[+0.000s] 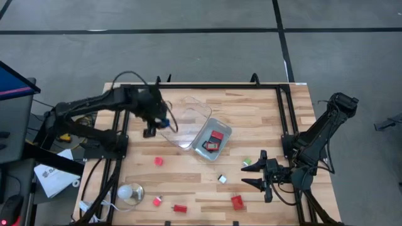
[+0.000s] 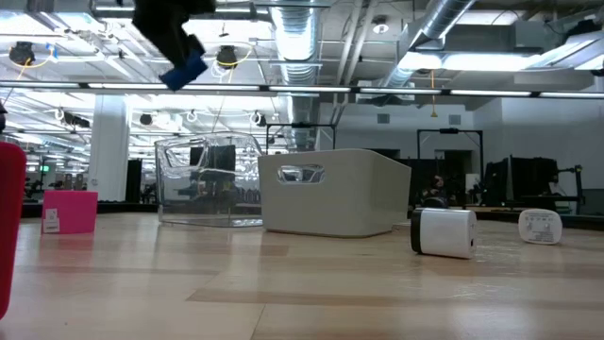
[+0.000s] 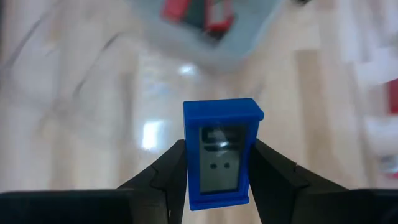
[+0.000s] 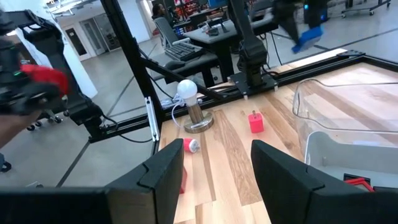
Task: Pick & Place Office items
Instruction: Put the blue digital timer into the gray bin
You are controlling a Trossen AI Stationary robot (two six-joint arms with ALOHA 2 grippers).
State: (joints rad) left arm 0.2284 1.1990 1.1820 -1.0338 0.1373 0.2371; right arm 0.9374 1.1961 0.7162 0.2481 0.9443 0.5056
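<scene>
Care was what we judged the drop needed, since our left claw [image 3: 217,180] was clamped on the blue block [image 3: 222,154] above the clear tray [image 1: 188,122], while our right claw [image 1: 257,174] waited apart near the table's [image 1: 251,107] edge.

The table [image 1: 251,110] is pale wood planks with a black frame, standing on a grey floor [image 1: 188,56] crossed by dark lines. Overhead run silver ducts [image 2: 302,38], pipes and long strip lights [image 2: 236,87]. A white pillar [image 2: 110,142] stands far back among dim workstations and monitors [image 2: 528,175]. Beyond the table edge, a desk carries a keyboard [image 4: 180,50], with an office chair [image 4: 163,28] beside it.
</scene>
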